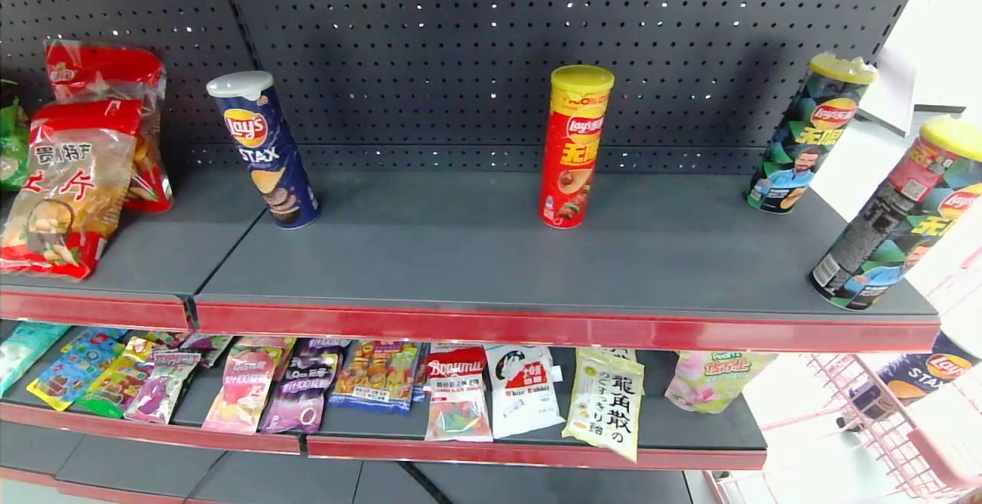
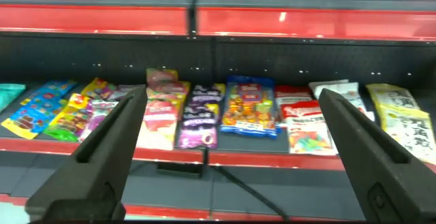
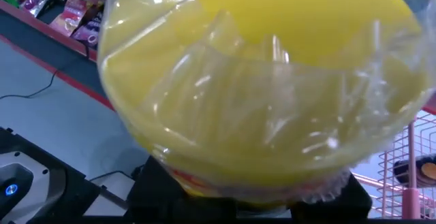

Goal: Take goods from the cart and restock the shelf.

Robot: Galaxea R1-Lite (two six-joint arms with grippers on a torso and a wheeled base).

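Right now the upper shelf [image 1: 491,258] carries a red can [image 1: 574,147] standing upright near its middle. Well to the robot's left of the red can stands a blue can [image 1: 265,151]. Farther left lie two red snack bags [image 1: 73,174]. To the right of the red can a green-and-black can [image 1: 809,136] stands at the back. A second such can [image 1: 897,216] tilts nearer the front edge. Below the red can, the lower shelf [image 1: 690,431] holds a row of candy packets [image 1: 376,377], and the pink cart [image 1: 882,420] sits down to its right. The left gripper [image 2: 233,94] hangs before those packets, its jaws spread wide with nothing between them. The right gripper [image 3: 248,207] carries a yellow-lidded can [image 3: 272,81] above the floor. Its jaws seem to pinch that can, though the lid hides most of them.
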